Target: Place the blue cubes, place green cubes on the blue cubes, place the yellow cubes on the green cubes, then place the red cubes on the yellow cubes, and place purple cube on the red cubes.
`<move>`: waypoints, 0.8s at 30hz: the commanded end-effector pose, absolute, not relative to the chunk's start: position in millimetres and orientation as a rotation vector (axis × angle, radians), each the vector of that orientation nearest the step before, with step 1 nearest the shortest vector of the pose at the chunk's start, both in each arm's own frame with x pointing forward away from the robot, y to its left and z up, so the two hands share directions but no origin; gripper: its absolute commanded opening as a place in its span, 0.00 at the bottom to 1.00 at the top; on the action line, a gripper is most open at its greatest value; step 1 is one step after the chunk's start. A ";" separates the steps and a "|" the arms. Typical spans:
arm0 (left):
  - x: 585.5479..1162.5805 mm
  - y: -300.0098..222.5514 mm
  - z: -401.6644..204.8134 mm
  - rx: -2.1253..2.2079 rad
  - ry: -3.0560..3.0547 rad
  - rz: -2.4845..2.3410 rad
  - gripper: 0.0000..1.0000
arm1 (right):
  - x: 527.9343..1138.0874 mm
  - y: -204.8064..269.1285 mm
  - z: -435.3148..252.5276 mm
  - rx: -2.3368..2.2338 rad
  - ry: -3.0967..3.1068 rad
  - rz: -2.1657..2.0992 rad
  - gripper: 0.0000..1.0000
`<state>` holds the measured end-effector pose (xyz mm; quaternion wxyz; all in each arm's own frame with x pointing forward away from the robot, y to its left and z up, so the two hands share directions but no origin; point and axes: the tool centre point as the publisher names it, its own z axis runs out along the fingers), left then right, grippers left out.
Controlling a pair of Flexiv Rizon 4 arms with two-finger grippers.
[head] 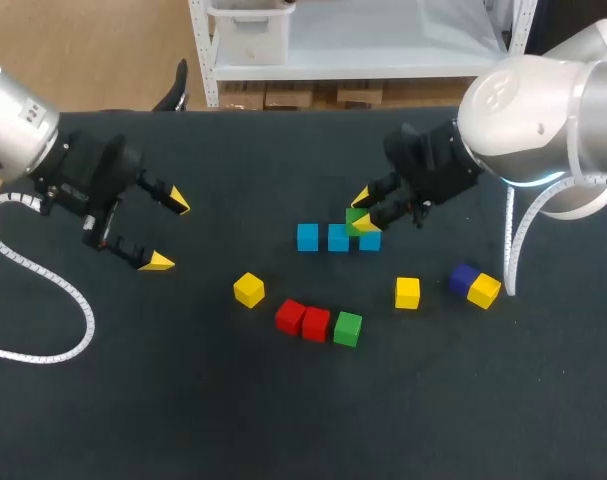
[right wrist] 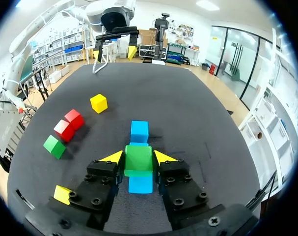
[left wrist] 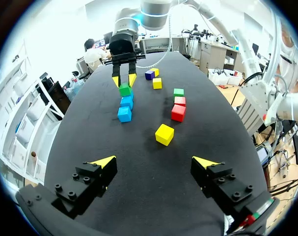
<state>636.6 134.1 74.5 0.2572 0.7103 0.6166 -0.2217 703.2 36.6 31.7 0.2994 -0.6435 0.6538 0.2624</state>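
left fingers point(head: 173, 200) spread wide, held over worktop point(head: 183, 400) at left | three blue cubes point(head: 338, 238) set in a row, centre | green cube point(head: 357, 217) clamped by right fingers point(head: 367, 224) at row's right end | step: first green being placed | next: release judged needed, then near green cube point(head: 347, 328) fetched

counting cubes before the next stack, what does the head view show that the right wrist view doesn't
Only the head view: the purple cube and the yellow cube beside it. Only the right wrist view: the right tool plainly gripping the held green cube from both sides. Both: the blue cubes, two red cubes, the loose green cube and the open left tool.
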 end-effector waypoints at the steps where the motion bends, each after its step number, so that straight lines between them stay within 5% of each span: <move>1: 636.3 134.8 73.2 1.925 1.667 -0.600 1.00 | 703.5 36.8 31.4 -1.709 1.739 0.699 0.00; 24: 636.3 134.8 73.2 1.925 1.667 -0.600 1.00 | 704.0 38.7 29.9 -1.718 1.734 0.708 0.00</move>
